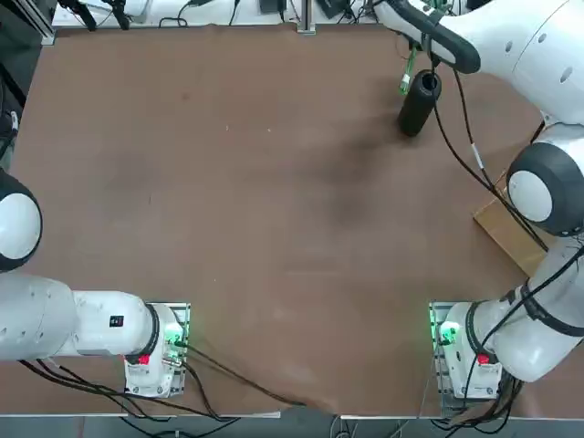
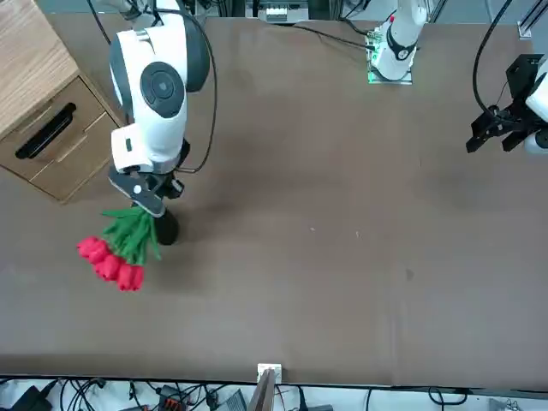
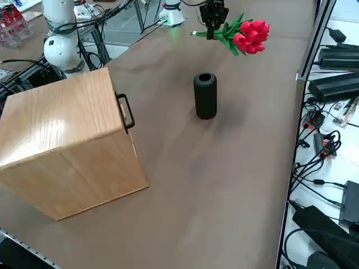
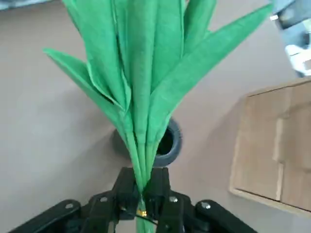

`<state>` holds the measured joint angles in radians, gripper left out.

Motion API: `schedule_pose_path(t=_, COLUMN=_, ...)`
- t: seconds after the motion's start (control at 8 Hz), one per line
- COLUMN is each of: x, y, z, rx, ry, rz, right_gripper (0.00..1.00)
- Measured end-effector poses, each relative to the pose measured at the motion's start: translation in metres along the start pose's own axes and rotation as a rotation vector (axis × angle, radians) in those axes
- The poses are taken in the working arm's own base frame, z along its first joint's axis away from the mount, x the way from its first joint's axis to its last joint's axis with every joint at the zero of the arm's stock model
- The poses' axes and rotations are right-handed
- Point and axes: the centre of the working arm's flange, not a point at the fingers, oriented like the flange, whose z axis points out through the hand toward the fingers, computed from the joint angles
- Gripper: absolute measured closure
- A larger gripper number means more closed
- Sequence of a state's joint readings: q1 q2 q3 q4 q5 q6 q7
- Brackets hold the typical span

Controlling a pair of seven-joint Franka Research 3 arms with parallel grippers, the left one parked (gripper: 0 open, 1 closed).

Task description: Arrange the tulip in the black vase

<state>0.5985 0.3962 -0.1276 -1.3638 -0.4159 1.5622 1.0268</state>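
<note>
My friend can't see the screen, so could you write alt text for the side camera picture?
The right gripper, shut on the tulip, holds it in the air nearly level above the table, red blooms pointing toward the table's edge. Below it the black vase stands upright and empty, with a wooden box with a black handle nearby.

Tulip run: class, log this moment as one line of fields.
right tool: shut on tulip stems | tulip: held above table, tilted, not in vase | black vase: upright, empty
</note>
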Motion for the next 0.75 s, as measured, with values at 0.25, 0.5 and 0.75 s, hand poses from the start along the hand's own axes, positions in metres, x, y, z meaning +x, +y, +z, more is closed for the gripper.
schedule_pose_path(t=0.25, x=0.006, y=0.010, z=-0.003, rx=-0.103, ry=0.095, rz=0.082, right_gripper=0.88)
schedule_pose_path(t=0.5, x=0.012, y=0.015, z=-0.009, rx=-0.158, ry=0.203, rz=0.178, right_gripper=0.88)
schedule_pose_path(t=0.75, x=0.017, y=0.025, z=-0.009, rx=-0.219, ry=0.282, rz=0.346, right_gripper=0.88)
